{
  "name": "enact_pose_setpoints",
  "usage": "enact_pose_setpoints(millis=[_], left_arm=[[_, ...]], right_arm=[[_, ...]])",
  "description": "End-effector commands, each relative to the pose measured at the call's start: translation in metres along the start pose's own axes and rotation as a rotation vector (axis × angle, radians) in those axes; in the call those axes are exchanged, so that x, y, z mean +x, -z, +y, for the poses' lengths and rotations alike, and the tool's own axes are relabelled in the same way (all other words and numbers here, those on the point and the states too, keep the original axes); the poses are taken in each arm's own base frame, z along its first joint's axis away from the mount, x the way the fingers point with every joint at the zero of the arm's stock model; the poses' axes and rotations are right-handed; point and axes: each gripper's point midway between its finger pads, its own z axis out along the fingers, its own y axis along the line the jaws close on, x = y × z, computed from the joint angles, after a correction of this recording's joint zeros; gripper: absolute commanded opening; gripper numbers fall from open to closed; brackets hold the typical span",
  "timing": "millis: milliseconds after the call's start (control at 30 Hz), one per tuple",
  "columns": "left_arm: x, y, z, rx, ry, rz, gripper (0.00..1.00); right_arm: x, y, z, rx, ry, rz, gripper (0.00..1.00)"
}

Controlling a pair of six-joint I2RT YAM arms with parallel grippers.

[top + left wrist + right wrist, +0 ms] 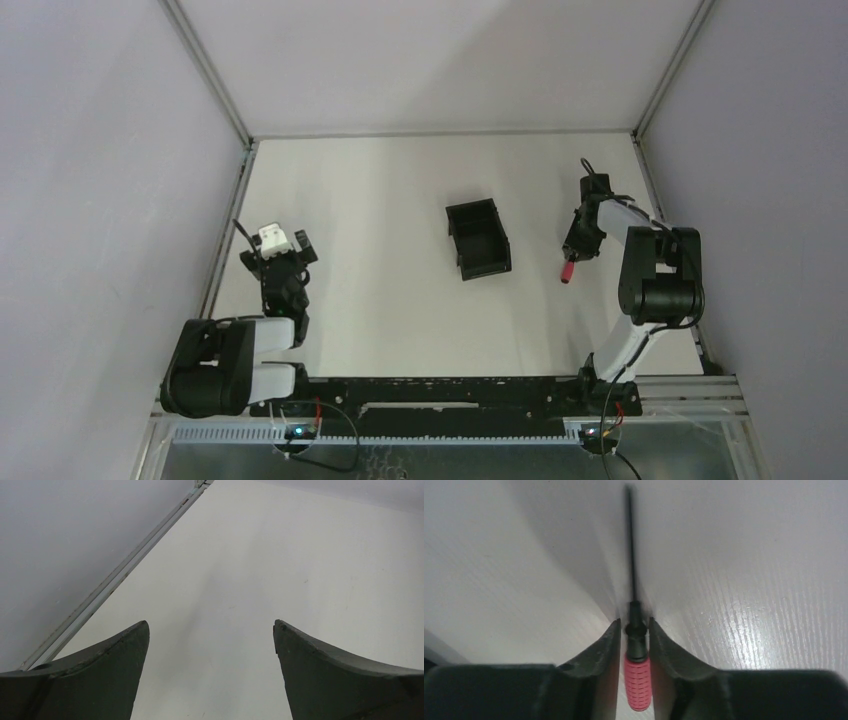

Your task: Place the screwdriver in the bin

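lying on the white tabletop on the right side, the screwdriver is a small, short tool. it has a fat red handle with little ridges, a dark collar above that, and a long thin dark shaft that ends in a point. in the top view only the red end peeks out from under the right arm. the black bin sits near the middle of the tabletop, well apart from the screwdriver, to its left. the bin has an open top and a lower lip on one short side.

the right claw is down low over the screwdriver. its two dark fingers stand close together, one on each side of the dark collar and the top of the red handle. the gap between them is about as wide as the handle. a thin sliver of space seems to show on the left side, so i cannot tell if the fingers press on the tool.

the left claw is far off on the left side, spread wide apart, holding nothing, with bare tabletop under it.
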Motion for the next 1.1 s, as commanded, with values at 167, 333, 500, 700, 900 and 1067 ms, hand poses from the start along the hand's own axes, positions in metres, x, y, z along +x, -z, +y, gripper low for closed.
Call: enact_pose_setpoints(millis=[167, 333, 500, 700, 900, 1067], left_arm=[[-0.026, -0.01, -0.005, 0.005, 0.033, -0.066, 0.98], [-0.025, -0.01, -0.005, 0.005, 0.032, -0.066, 0.98], [-0.026, -0.01, -0.005, 0.005, 0.032, -0.066, 0.98], [-0.025, -0.01, -0.005, 0.004, 0.032, -0.065, 0.98], [-0.026, -0.01, -0.005, 0.005, 0.033, -0.066, 0.98], [-0.025, -0.01, -0.005, 0.005, 0.032, -0.065, 0.98]], right_arm=[[0.0, 0.017, -0.011, 0.043, 0.063, 0.019, 0.0], [-0.027, 0.085, -0.011, 0.055, 0.092, -0.047, 0.0], [-0.042, 0.142, -0.006, 0.037, 0.107, -0.089, 0.0], [-0.051, 0.182, 0.039, -0.03, 0.187, -0.174, 0.0], [-0.044, 0.218, 0.152, -0.262, 0.505, -0.426, 0.0], [-0.016, 0.212, 0.223, -0.306, 0.875, -0.661, 0.0]])
